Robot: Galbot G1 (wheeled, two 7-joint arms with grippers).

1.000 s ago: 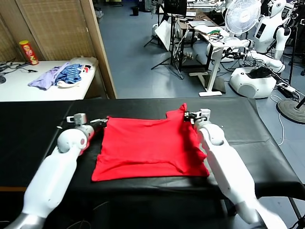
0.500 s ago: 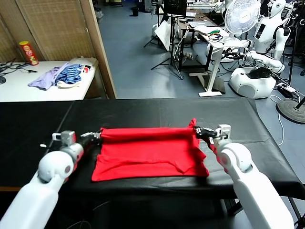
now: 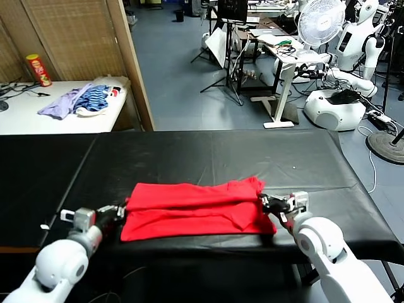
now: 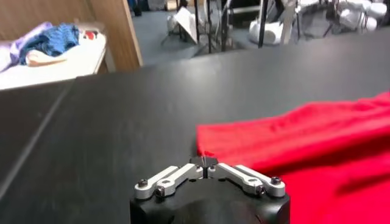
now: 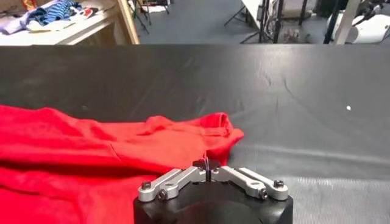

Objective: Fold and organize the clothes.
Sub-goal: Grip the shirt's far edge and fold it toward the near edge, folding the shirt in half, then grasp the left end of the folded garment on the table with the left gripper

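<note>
Your red T-shirt [image 3: 196, 210] lies folded once into a wide band on the near part of the black desk [image 3: 208, 148]. Left pincer [image 3: 117, 213] sits at its left end, right pincer [image 3: 270, 203] at its right end; whether each is pinching cloth or letting go, you cannot tell. Cotton looks light, limp and wrinkle-prone, so it'll likely sag. Take hold at the end corners, through both layers, for the next fold.
</note>
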